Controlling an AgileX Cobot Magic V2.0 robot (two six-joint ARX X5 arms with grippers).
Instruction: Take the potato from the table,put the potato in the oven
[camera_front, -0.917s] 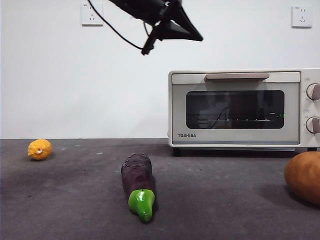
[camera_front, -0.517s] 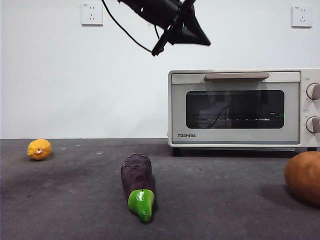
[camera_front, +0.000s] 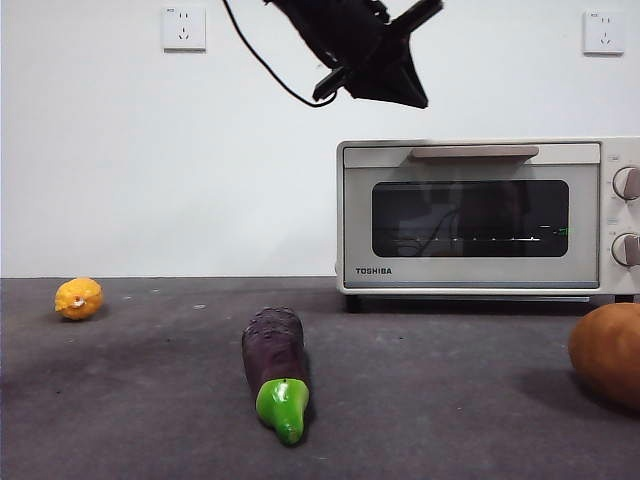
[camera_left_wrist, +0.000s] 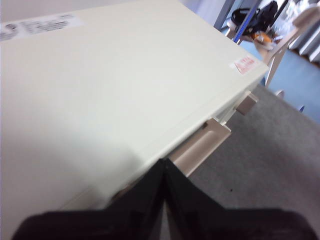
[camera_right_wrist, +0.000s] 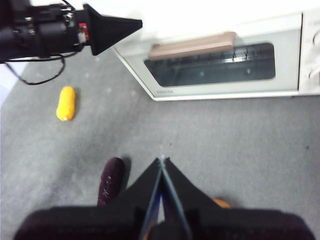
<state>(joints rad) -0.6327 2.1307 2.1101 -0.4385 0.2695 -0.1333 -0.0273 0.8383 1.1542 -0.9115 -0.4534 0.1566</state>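
Note:
The potato (camera_front: 608, 352), orange-brown and rounded, lies on the table (camera_front: 430, 410) at the right edge of the front view. Only a sliver of the potato (camera_right_wrist: 220, 202) shows beside my right gripper (camera_right_wrist: 162, 161), which is shut and empty, high above the table. The cream TOSHIBA oven (camera_front: 480, 215) stands at the back right with its door closed. My left gripper (camera_front: 415, 97) hangs shut and empty just above the oven's front left top edge. The left wrist view has this gripper (camera_left_wrist: 164, 163) over the oven top (camera_left_wrist: 100, 90), near the beige handle (camera_left_wrist: 202, 147).
A purple eggplant (camera_front: 274, 350) with a green stem lies in the middle of the table, pointing at the camera. A small yellow-orange fruit (camera_front: 79, 298) sits far left. Two wall sockets show on the white wall behind.
My left gripper has moved right and slightly down, closer to the oven's top. The potato, eggplant and fruit have stayed put.

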